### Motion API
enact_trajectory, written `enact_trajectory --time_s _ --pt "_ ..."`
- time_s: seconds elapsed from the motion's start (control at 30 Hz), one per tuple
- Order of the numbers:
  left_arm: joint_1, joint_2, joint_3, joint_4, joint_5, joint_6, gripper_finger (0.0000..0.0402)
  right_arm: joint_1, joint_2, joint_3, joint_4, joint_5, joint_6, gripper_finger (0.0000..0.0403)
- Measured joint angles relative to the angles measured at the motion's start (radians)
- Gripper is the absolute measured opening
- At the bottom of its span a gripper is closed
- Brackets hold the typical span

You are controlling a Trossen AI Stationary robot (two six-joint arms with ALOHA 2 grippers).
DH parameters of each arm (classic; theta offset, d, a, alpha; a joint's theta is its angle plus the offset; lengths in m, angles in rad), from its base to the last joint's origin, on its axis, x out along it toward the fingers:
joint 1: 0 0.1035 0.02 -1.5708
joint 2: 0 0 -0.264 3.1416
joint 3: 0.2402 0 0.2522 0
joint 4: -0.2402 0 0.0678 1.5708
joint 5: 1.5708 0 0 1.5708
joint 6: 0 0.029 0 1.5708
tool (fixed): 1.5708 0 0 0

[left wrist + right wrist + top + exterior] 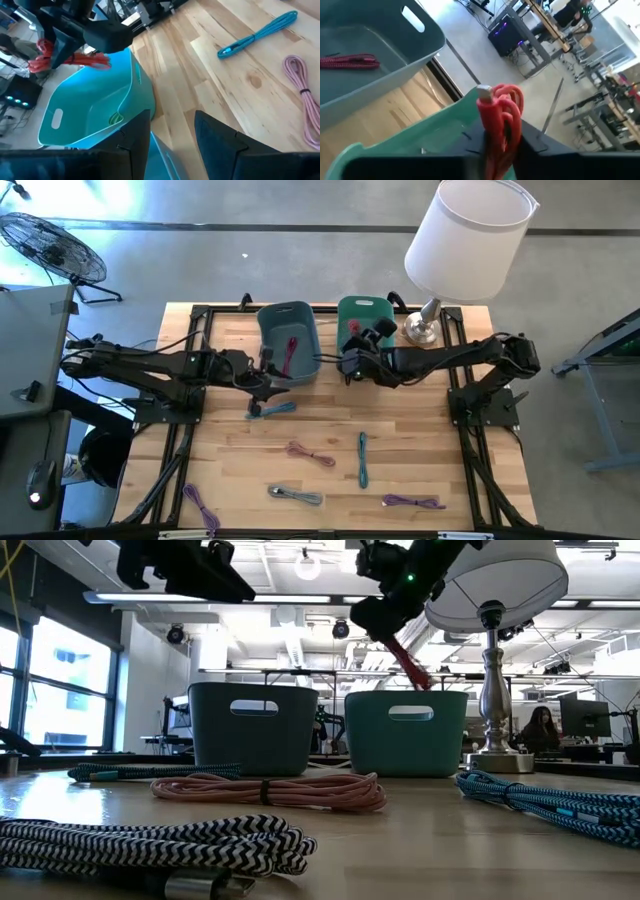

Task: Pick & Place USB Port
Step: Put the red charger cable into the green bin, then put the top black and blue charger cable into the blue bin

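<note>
High view looks straight down on a pale wooden slatted table (330, 430) with two plastic bins set side by side near its far edge: a grey-blue rectangular bin (288, 340) that already has a dark red braided cable (291, 352) lying inside it, and a teal-green rectangular bin (363, 320) just beside it. The right gripper (352, 358) hangs over the near rim of the teal-green bin, and its two dark fingers are pinched on a coiled bright red USB cable (501, 120), whose silver plug sticks up above the fingers in the right wrist view; seen from table height, the red bundle dangles above the bin's open top, not yet inside. The left gripper (262, 378) waits by the near side of the grey-blue bin with its fingers (215, 137) apart and nothing between them. More coiled cables lie on the near half of the table: a teal one (272, 409), a pink one (310, 452), a second teal one (362, 458), a grey-and-white braided one (297, 496) and two purple ones (412, 501). A white-shaded lamp on a metal stem (462, 250) stands at the far right corner of the table.
</note>
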Motion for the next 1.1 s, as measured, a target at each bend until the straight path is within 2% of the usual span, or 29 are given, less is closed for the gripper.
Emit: enact_trajectory --time_s 0.3,0.5,0.77,0.97,1.1 --pt "0.000 0.000 0.000 -0.008 -0.002 -0.002 0.0150 -0.003 0.000 0.000 0.001 0.019 0.020 0.0205" --pt "0.000 0.000 0.000 -0.008 -0.002 -0.008 0.0150 -0.003 0.000 0.000 -0.001 0.072 0.013 0.0269" --pt "0.000 -0.007 0.000 -0.042 0.002 -0.035 0.0150 0.015 0.000 0.000 -0.002 0.093 -0.053 0.0281" --pt "0.000 -0.076 0.000 -0.286 0.003 -0.148 0.0150 0.055 0.000 0.000 0.002 0.116 -0.193 0.0281" --pt "-0.016 -0.103 0.000 -0.431 0.063 -0.237 0.0150 0.079 0.000 0.000 0.013 0.116 -0.233 0.0282"
